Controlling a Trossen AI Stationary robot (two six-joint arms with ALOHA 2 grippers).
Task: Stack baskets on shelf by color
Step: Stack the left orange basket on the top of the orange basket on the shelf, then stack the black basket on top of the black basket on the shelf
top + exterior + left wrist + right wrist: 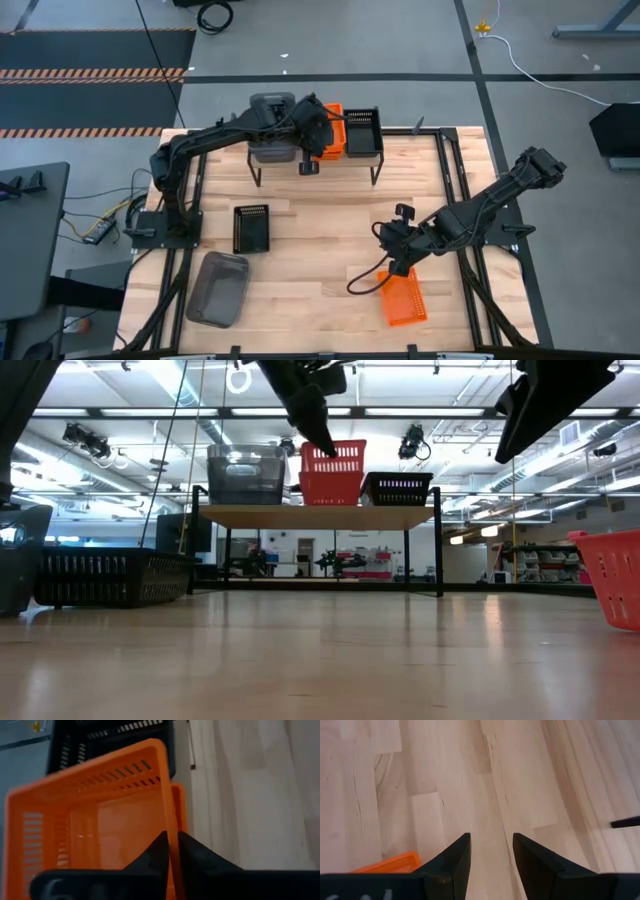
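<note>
On the near-left of the tabletop lies a translucent grey plastic basket [219, 288], and just beyond it a black perforated plastic basket [252, 227]; neither is sorted yet, so both wait for pickup. Behind them stands the low shelf with its light wooden top [315, 516] and thin black legs. On it, a stack of grey baskets [246, 473] takes the left place, orange slotted baskets [333, 472] the middle, and a black basket [397, 488] the right, so each colour has its own spot. The left gripper [173, 851] is over the middle place, its fingers clenched on the side wall of the upper orange basket [100, 805], which sits slightly askew above another orange one, probably being nested into it. Farther right, the right gripper [490, 857] hovers above bare boards with its fingers released and spread. Just beside it lies a last orange basket [402, 298], likely its next target.
</note>
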